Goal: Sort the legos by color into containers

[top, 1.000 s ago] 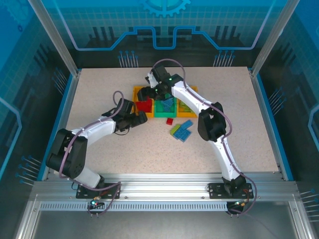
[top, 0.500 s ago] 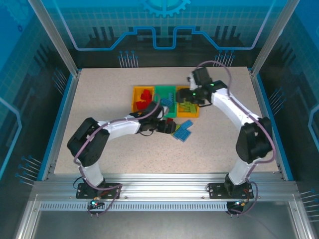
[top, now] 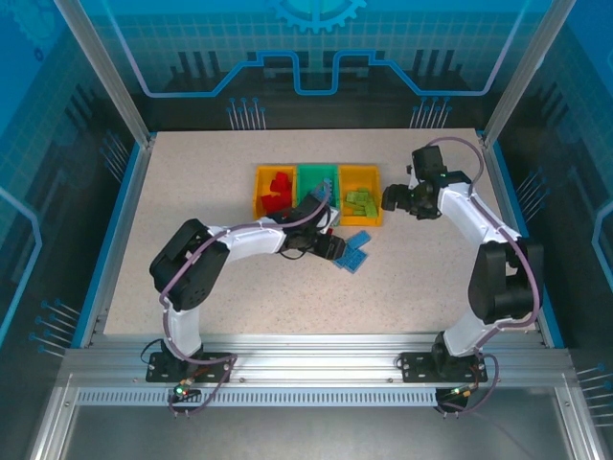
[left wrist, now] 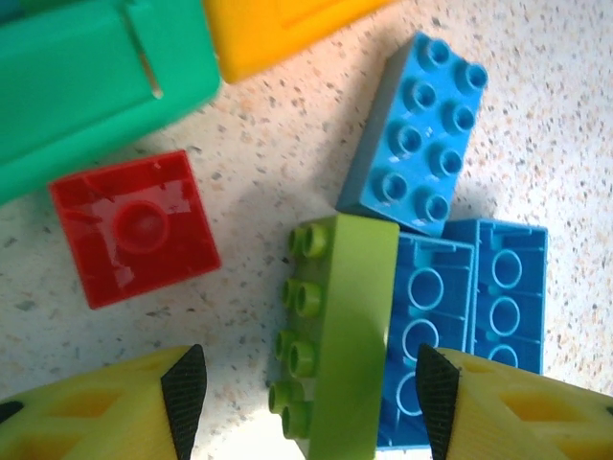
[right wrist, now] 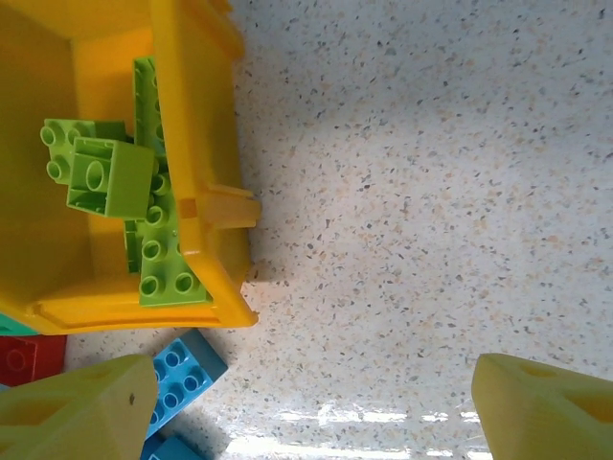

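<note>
Three bins stand in a row: a yellow one with red legos, a green one, and a yellow one with light green legos. Loose legos lie in front of them. My left gripper is open and low over that pile, its fingers either side of a light green brick lying on its side, not touching it. Beside it are an upturned red brick and blue bricks. My right gripper is open over bare table, just right of the right yellow bin.
Corners of the green bin and a yellow bin sit close above the red brick. Two upturned blue bricks lie against the green brick's right side. Blue frame rails bound the speckled table.
My right arm swung from over the bins to the table right of them. My left arm reached right, from beside the left bin to the loose pile.
</note>
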Controlling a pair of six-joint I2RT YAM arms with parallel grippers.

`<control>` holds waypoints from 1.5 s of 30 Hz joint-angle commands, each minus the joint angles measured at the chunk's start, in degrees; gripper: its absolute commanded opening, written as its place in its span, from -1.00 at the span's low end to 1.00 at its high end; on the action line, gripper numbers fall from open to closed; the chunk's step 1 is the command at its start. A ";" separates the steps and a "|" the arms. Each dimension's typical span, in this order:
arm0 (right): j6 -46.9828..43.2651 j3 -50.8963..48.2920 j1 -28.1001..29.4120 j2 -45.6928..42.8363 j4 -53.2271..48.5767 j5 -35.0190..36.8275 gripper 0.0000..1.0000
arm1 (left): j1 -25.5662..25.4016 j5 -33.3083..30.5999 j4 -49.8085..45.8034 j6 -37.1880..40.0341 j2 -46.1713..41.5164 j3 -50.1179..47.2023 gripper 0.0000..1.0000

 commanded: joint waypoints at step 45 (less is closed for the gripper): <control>-0.85 -4.36 -2.14 -1.71 1.45 -2.75 0.73 | -1.50 -2.00 -0.77 -0.32 -5.54 5.60 -0.63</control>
